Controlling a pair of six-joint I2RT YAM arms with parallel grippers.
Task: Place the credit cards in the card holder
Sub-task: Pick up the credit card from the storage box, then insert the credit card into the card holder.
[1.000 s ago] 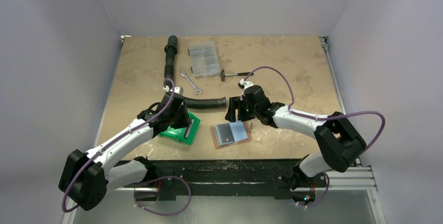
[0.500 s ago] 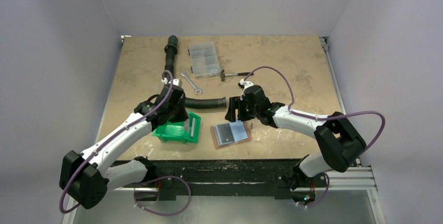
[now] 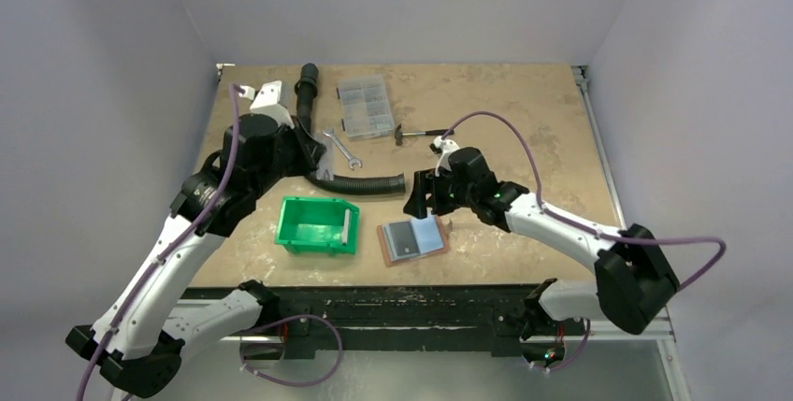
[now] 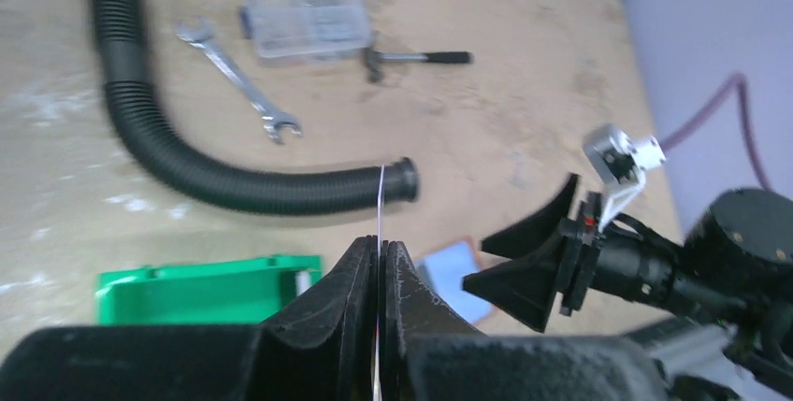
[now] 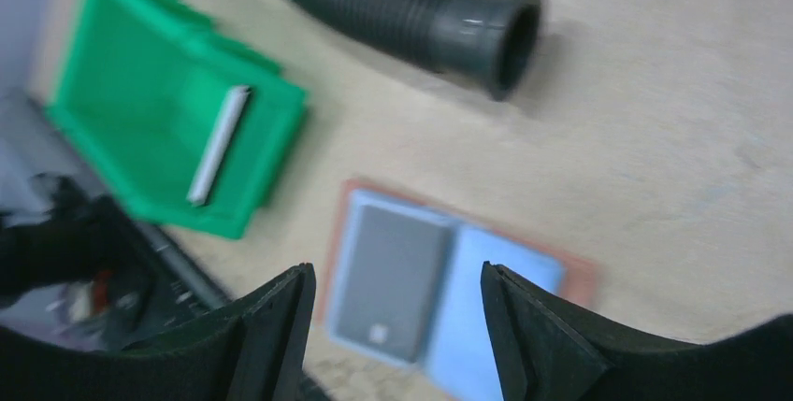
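The card holder (image 3: 412,240) lies open on the table, reddish-brown at the rim and grey-blue inside (image 5: 496,298). A dark grey card (image 5: 391,279) lies on its left half. My right gripper (image 5: 395,270) is open and empty, hovering just above the holder (image 3: 423,197). My left gripper (image 4: 382,244) is raised above the table's left side (image 3: 307,150) and shut on a thin card (image 4: 381,200) seen edge-on. A green bin (image 3: 313,224) left of the holder has a pale card (image 3: 348,225) standing at its right end.
A black corrugated hose (image 3: 360,182) curves behind the bin and holder. A wrench (image 3: 341,147), a clear compartment box (image 3: 366,107) and a small hammer (image 3: 421,132) lie farther back. The holder sits near the table's front edge.
My left gripper has lifted out of the green bin and moved up and back with a card. The bin now sits flat. The right gripper has barely moved.
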